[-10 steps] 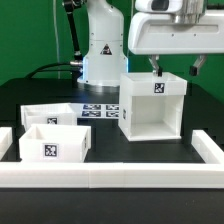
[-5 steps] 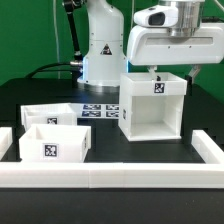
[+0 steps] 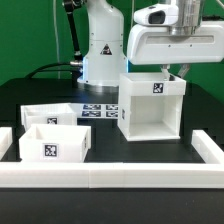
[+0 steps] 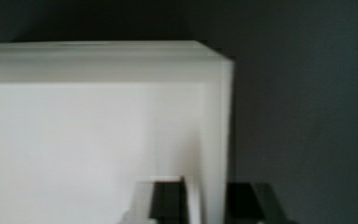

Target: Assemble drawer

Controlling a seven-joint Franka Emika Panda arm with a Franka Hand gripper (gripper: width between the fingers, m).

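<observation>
The drawer's tall white casing stands on the black table at centre right, with a tag on its upper front. Two shallow white trays sit at the exterior view's left, one behind and one in front. My gripper hangs at the casing's top right edge, nearly closed, with one finger on each side of the right wall. In the wrist view the casing fills most of the picture. There my gripper shows as two dark fingers straddling the thin white wall.
The marker board lies flat between the trays and the casing. A long low white border rail runs along the table's front, with side pieces at both ends. The arm's white base stands behind.
My gripper has moved toward the exterior view's left and slightly down, from above the casing's right wall down onto it. The casing has shifted very slightly left; the trays have not moved.
</observation>
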